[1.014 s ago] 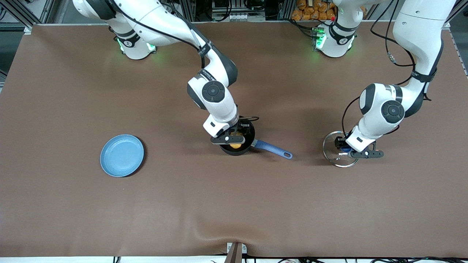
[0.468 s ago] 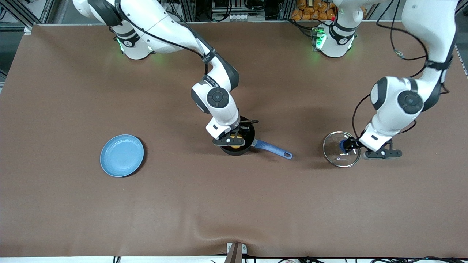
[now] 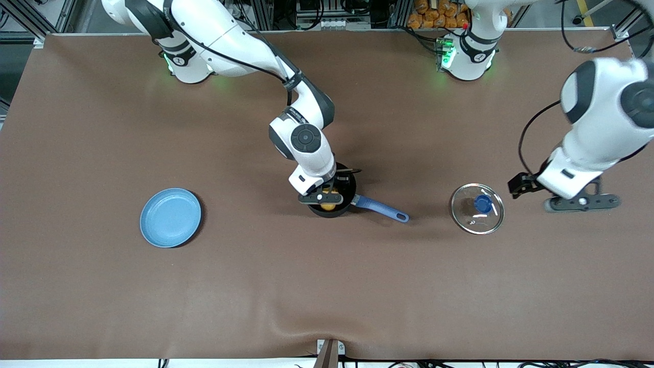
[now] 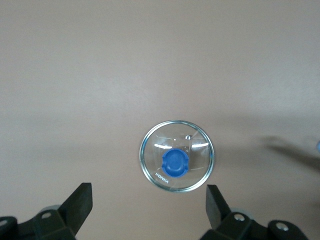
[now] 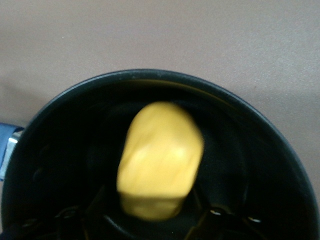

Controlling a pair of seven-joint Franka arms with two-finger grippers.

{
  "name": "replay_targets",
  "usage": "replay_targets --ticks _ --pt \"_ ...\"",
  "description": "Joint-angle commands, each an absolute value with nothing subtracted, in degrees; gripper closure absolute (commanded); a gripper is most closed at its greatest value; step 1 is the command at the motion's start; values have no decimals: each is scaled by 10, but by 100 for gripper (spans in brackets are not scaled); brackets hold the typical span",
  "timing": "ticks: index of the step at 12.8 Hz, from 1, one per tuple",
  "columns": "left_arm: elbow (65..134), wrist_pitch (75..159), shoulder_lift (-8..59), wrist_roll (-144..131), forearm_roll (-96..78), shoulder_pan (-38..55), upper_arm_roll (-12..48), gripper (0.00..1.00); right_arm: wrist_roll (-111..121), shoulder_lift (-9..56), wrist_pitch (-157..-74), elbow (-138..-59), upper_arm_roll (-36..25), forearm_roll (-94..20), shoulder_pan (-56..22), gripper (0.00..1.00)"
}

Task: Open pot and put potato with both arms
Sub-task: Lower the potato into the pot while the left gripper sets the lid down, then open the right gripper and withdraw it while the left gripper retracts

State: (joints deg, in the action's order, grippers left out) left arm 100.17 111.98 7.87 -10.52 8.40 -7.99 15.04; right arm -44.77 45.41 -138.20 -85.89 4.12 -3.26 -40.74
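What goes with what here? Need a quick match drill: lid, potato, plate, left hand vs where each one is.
Things:
1. lid
2. potato
3. plate
4. left hand

Places or states:
A. inside the pot, under the right hand
B. open, up over the table, near the lid
C. flat on the table, knob up, toward the left arm's end
D. on the table toward the right arm's end, nothing on it

Pairs: 1-C, 2-A, 3-D, 4-B
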Motion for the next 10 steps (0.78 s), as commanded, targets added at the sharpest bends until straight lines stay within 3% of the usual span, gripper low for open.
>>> replay_targets --ticks 1,3,7,10 --pt "888 1024 83 -98 56 -87 156 0 -462 450 -1373 -844 29 -18 -416 3" --pt "832 966 84 -98 20 -89 154 0 -461 428 -1342 -844 18 9 -417 0" --pt "827 933 57 -101 1 -92 156 0 -455 339 -1226 -842 17 26 -395 0" --pt "827 905 34 -100 2 -93 151 0 -453 272 -1167 -843 17 33 -336 0"
